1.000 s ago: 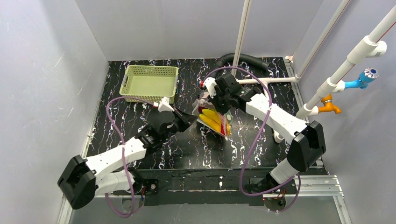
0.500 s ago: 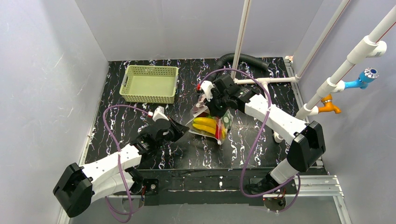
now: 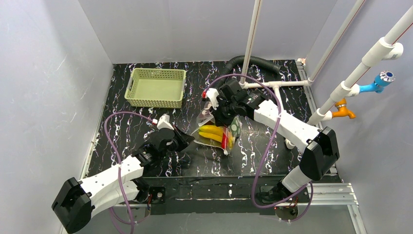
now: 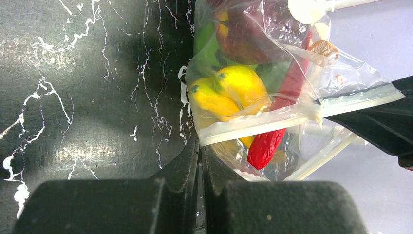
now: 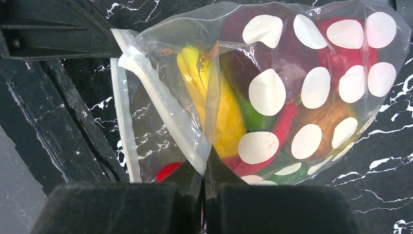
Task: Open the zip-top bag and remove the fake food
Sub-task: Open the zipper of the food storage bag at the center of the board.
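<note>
With the left gripper [image 4: 200, 147] and right gripper [image 5: 204, 169] each pinched shut on an opposite lip of the zip-top bag [image 5: 292, 58], pull apart evenly, without spilling the fake food [image 4: 238, 87]

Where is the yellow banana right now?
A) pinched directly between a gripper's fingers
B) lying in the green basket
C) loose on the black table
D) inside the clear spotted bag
D: the banana shows through the clear plastic of the zip-top bag, which encloses it in both wrist views.
</note>
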You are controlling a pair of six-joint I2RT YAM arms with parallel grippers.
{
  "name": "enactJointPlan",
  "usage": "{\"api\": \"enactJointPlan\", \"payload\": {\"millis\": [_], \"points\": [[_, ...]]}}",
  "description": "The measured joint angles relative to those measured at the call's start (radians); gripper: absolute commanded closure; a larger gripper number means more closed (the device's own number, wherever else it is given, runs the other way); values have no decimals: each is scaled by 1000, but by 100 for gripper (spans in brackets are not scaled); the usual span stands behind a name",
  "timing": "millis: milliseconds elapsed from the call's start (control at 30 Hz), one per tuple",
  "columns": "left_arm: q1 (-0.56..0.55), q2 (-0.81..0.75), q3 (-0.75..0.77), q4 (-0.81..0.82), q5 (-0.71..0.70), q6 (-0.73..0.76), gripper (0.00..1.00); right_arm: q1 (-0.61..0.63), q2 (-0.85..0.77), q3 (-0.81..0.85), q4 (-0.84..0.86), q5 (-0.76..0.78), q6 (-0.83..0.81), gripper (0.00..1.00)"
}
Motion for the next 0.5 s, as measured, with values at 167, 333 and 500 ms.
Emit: {"api": "enactJointPlan", "payload": {"millis": [167,333,500], "points": [[0,-11,-12,2,8,15,97,31,0,6,-13,38,-25,99],[3,-11,-22,4,14,27,91,75,-1,10,-15,125,-73,99],[6,-10,-36,21,37,45,78,99,-2,10,-16,194,-114,99]]}}
